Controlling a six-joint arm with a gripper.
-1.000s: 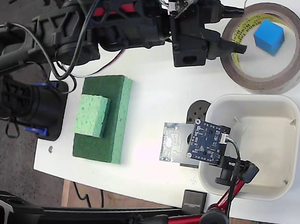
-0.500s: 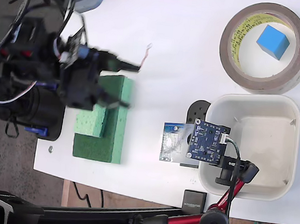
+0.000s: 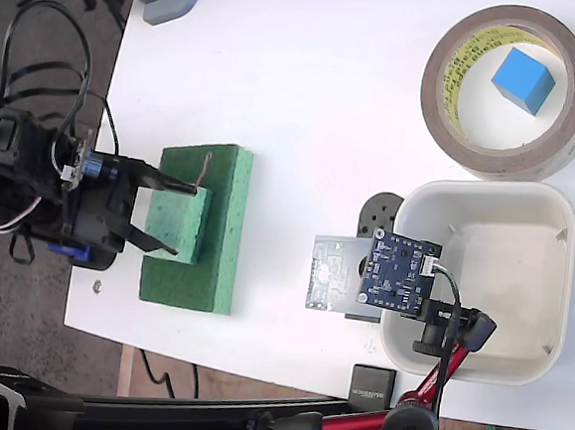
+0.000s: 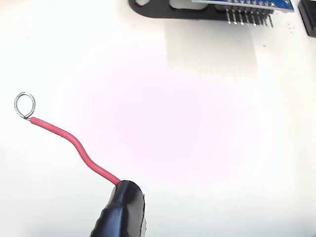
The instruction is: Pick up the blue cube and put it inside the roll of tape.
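Claw (image 3: pixel 163 215) open, over green sponge (image 3: pixel 195 226) at left table (image 3: pixel 307 97) edge, well apart from roll of tape (image 3: pixel 508 91). Blue cube (image 3: pixel 523 80), bright matte, lies inside roll. Half a second ago arm was higher up. Wrist view alone shows red wire (image 4: pixel 74 145) with ring (image 4: pixel 24 105).

The bench (image 3: pixel 307 97) is plain white. On it, the roll of tape (image 3: pixel 506 91) is brown with a yellowish printed core, and the blue cube (image 3: pixel 523 80) inside it is bright, unpatterned blue. Below the roll sits a white tub (image 3: pixel 482 280); at the tub's left edge is a dark-blue circuit board (image 3: pixel 397 273). Far left of the tub, a light-green sponge (image 3: pixel 174 223) lies on a dark-green one (image 3: pixel 217 229). The black pincer (image 3: pixel 163 215) carries a red wire (image 4: pixel 74 143) with a silver ring (image 4: pixel 24 105).
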